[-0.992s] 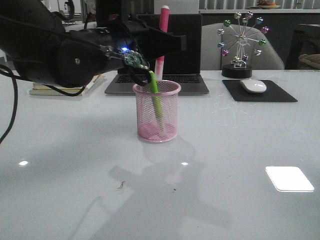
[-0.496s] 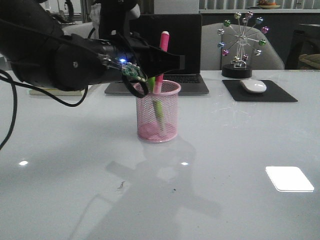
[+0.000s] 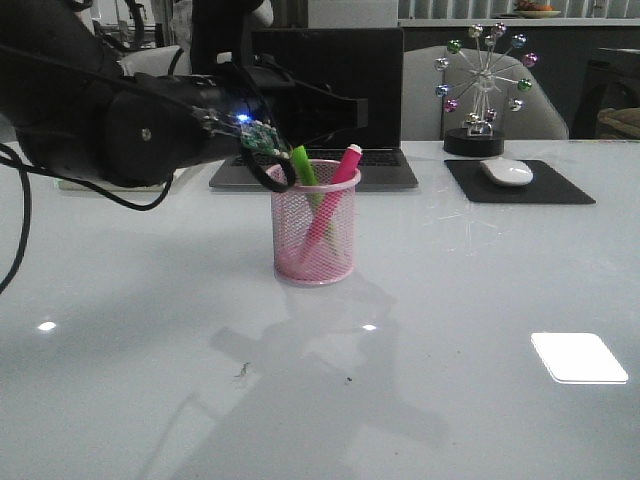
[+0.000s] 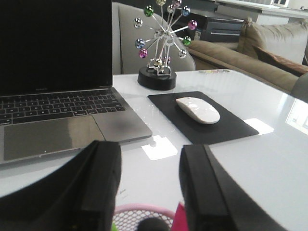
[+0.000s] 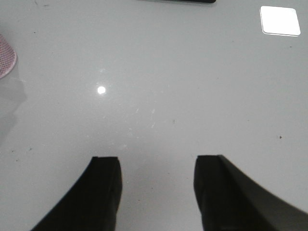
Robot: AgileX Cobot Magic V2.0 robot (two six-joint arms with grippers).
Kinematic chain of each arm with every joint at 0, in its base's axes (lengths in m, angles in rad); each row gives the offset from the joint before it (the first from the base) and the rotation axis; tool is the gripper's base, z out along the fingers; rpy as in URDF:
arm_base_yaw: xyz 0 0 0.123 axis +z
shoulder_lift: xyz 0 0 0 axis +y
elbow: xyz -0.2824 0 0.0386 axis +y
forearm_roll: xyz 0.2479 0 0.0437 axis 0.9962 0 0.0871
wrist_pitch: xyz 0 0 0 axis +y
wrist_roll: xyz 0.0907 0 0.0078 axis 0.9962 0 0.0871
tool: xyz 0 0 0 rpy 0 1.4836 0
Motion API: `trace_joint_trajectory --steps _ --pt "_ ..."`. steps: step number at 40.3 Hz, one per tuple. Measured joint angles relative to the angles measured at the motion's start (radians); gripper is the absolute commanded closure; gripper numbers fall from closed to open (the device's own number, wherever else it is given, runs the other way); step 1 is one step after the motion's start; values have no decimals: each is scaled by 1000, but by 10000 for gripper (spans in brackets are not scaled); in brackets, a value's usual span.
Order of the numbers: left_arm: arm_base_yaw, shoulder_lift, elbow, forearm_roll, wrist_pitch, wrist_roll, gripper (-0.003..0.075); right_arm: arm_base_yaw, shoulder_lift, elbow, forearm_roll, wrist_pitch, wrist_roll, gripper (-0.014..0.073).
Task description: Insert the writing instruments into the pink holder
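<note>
The pink holder (image 3: 314, 228) stands mid-table with both writing instruments inside. The lime green marker (image 3: 304, 166) leans toward the left side of the rim. The pink marker (image 3: 338, 187) leans to the right, its whitish cap end above the rim. My left gripper (image 3: 345, 110) hovers just above the cup, open and holding nothing. In the left wrist view the gripper (image 4: 150, 166) shows a wide gap, with the holder's rim (image 4: 139, 208) and the pink marker (image 4: 177, 219) below it. My right gripper (image 5: 156, 166) is open over bare table, the holder's edge (image 5: 6, 57) off to one side.
A dark open laptop (image 3: 335, 95) sits right behind the cup. To the right are a white mouse (image 3: 507, 172) on a black pad (image 3: 555, 190) and a ferris-wheel ornament (image 3: 485, 85). A bright light patch (image 3: 578, 357) lies on the glossy white table.
The pink marker, held upright above the cup a second ago, went down into it. My left gripper let go, and the marker now leans against the right rim.
</note>
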Motion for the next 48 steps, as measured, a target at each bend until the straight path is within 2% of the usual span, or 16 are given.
trace_joint_trajectory --steps 7,12,25,35,48 --pt "10 -79 2 6 23 65 356 0 0 0 0 6 0 141" --pt "56 -176 2 11 107 104 371 0 0 0 0 8 0 141" --pt "308 -502 6 14 426 113 370 0 0 0 0 -40 0 141" --pt "455 -710 14 104 734 115 371 0 0 0 0 -57 0 141" --pt "555 -962 117 126 821 115 370 0 0 0 0 -57 0 141"
